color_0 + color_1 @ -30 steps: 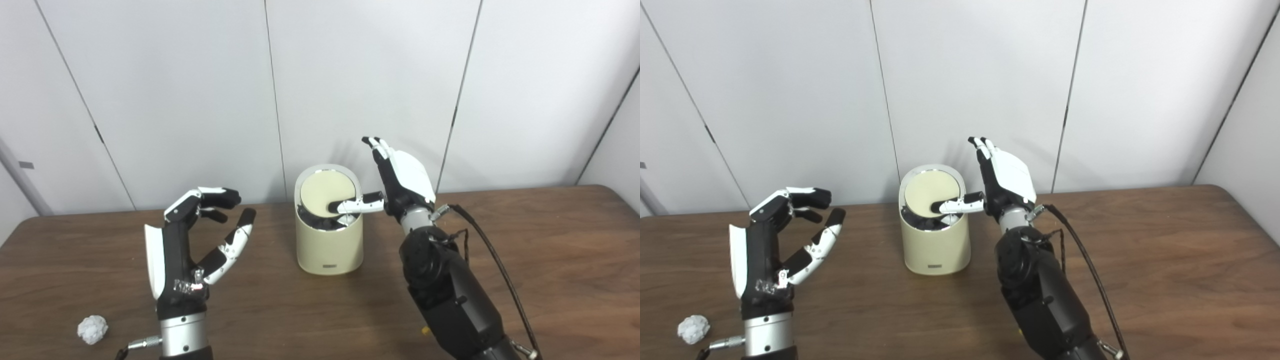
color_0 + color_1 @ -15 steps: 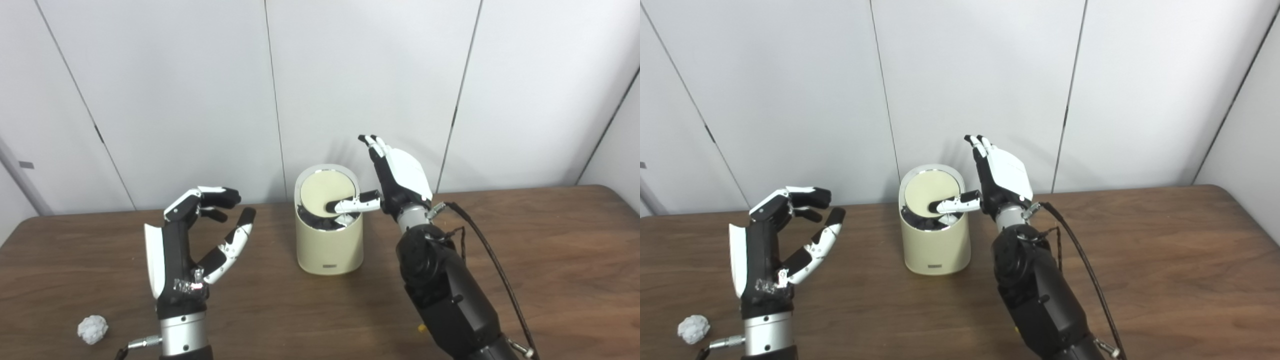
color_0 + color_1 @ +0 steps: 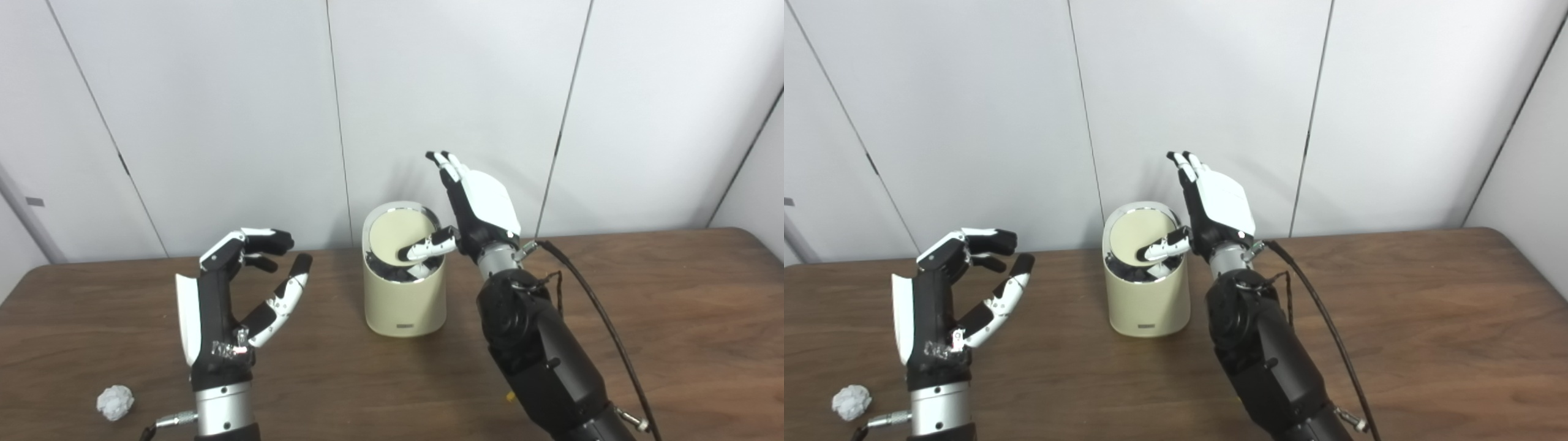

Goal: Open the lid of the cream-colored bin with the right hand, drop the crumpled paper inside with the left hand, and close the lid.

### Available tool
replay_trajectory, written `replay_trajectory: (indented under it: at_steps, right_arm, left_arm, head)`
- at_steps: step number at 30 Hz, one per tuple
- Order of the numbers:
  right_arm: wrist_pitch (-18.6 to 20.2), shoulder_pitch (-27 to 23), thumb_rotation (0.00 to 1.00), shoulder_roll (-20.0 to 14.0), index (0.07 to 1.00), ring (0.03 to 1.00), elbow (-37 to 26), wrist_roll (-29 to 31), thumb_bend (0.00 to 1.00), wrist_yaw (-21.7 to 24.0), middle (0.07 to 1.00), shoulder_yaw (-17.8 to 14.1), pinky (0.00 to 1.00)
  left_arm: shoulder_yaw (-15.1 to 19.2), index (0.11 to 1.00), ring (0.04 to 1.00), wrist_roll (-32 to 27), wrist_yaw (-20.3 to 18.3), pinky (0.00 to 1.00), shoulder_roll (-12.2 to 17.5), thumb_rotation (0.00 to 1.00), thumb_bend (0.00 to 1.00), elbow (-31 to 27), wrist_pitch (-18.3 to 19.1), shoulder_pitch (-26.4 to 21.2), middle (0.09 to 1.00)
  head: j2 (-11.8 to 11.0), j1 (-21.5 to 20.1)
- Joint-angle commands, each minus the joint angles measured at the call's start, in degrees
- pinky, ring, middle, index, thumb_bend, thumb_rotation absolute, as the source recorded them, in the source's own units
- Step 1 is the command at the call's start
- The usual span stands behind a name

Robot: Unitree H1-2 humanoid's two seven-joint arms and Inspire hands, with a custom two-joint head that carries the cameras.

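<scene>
The cream-colored bin [image 3: 403,306] stands mid-table with its round lid [image 3: 395,234] shut, a dark shiny rim and a white reflection showing in front of it. My right hand [image 3: 474,205] is open beside the bin's right rim, fingers pointing up, thumb reaching over the front part of the shut lid. My left hand [image 3: 229,294] hovers open and empty left of the bin, fingers curled apart. The crumpled paper [image 3: 114,403] lies on the table near the front left corner, below and left of that hand.
The brown wooden table [image 3: 674,318] runs from edge to edge. White wall panels [image 3: 245,92] stand right behind the bin. A black cable [image 3: 588,306] loops along my right forearm.
My right hand has shifted left and slightly up, closer over the bin, thumb now angled down over the shut lid. The left hand, paper and bin have stayed put.
</scene>
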Motion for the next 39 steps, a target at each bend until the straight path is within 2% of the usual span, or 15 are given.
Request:
replay_trajectory:
  at_steps: [1,3,4,7,14,18,20,23,26,28,30,31,33,36,39]
  right_arm:
    - [-0.9,-1.2,0.59,0.4,0.940,0.966,-1.0,0.7,0.83,-0.1,0.974,-0.2,0.90]
    - [-1.3,-0.8,0.83,0.1,0.940,0.959,-1.6,1.3,0.76,0.4,0.967,-0.2,0.89]
    - [-1.6,-0.5,0.93,0.0,0.937,0.952,-2.1,1.5,0.75,0.6,0.960,-0.1,0.88]
    - [-2.4,0.2,0.99,-0.5,0.925,0.936,-3.4,2.3,0.78,0.9,0.943,-0.1,0.86]
    - [-4.4,1.9,1.00,-0.7,0.906,0.911,-5.7,5.5,0.79,0.7,0.927,-1.6,0.82]
    - [-7.5,3.6,1.00,-0.5,0.896,0.868,-8.8,9.0,0.81,-0.2,0.906,-3.3,0.73]
    - [-9.7,5.1,1.00,-0.5,0.881,0.854,-11.3,10.6,0.78,-0.9,0.897,-4.3,0.71]
    - [-12.8,7.4,1.00,-0.6,0.882,0.856,-15.3,12.0,0.74,-2.2,0.900,-5.5,0.71]
    - [-16.8,9.8,1.00,-0.6,0.901,0.886,-19.0,14.0,0.68,-3.9,0.927,-7.3,0.75]
    - [-18.8,11.3,1.00,-0.4,0.919,0.922,-21.5,15.5,0.69,-4.9,0.936,-8.9,0.83]
    - [-21.7,12.6,1.00,-0.3,0.906,0.907,-23.3,16.7,0.68,-6.1,0.926,-10.4,0.81]
    - [-23.2,13.5,1.00,-0.5,0.883,0.894,-24.2,16.8,0.61,-6.9,0.911,-10.9,0.80]
    - [-26.0,15.5,1.00,-0.6,0.869,0.888,-25.5,16.5,0.56,-8.5,0.899,-12.0,0.79]
    - [-31.3,19.4,1.00,-0.7,0.831,0.874,-26.0,17.9,0.34,-10.7,0.865,-13.5,0.80]
    - [-37.8,23.3,0.96,-1.2,0.807,0.850,-24.5,20.0,0.27,-13.0,0.839,-15.5,0.77]
  left_arm:
    - [-0.1,0.492,0.550,0.0,0.5,0.44,0.2,0.08,0.48,-1.5,-1.1,-1.9,0.589]
    - [0.0,0.492,0.550,-0.1,0.6,0.44,0.4,0.08,0.48,-1.4,-1.2,-1.9,0.589]
    - [0.0,0.492,0.551,-0.1,0.6,0.44,0.4,0.08,0.48,-1.3,-1.2,-1.9,0.590]
    - [0.0,0.493,0.550,0.0,0.6,0.44,0.4,0.08,0.48,-1.3,-1.1,-1.8,0.589]
    - [-0.1,0.493,0.550,-0.2,0.6,0.44,0.4,0.08,0.48,-1.2,-1.3,-1.7,0.589]
    - [-0.1,0.493,0.552,-0.1,0.5,0.44,0.4,0.08,0.48,-1.6,-1.0,-1.6,0.589]
    - [0.0,0.493,0.552,0.0,0.5,0.45,0.5,0.08,0.48,-1.7,-0.9,-1.5,0.588]
    - [0.2,0.493,0.552,-0.1,0.4,0.44,0.6,0.08,0.48,-1.9,-0.8,-1.5,0.589]
    - [0.5,0.493,0.555,-0.4,0.5,0.45,0.7,0.08,0.48,-1.9,-0.8,-1.5,0.591]
    - [0.7,0.493,0.558,-0.5,0.5,0.45,0.8,0.08,0.48,-1.9,-0.8,-1.5,0.593]
    - [0.8,0.493,0.562,-0.2,0.5,0.45,0.8,0.08,0.48,-2.0,-0.6,-1.5,0.597]
    - [0.8,0.493,0.565,0.1,0.4,0.46,0.8,0.08,0.48,-2.1,-0.3,-1.5,0.597]
    - [0.8,0.493,0.565,0.3,0.2,0.46,1.0,0.08,0.48,-2.0,0.0,-1.7,0.596]
    - [0.5,0.493,0.562,0.9,0.1,0.45,1.0,0.08,0.48,-2.0,0.3,-2.0,0.593]
    - [0.0,0.493,0.562,2.0,0.1,0.45,0.8,0.08,0.48,-2.2,0.4,-2.0,0.596]
  head:
    - [0.0,-0.1]
    - [0.1,-0.3]
    - [0.0,-0.3]
    - [-0.1,-0.4]
    - [-0.2,-0.3]
    - [0.0,-0.3]
    - [0.0,-0.2]
    - [0.1,-0.2]
    - [0.2,-0.2]
    - [0.4,-0.1]
    - [0.6,0.9]
    - [0.6,0.9]
    - [0.7,2.5]
    - [0.5,3.8]
    - [0.5,5.0]
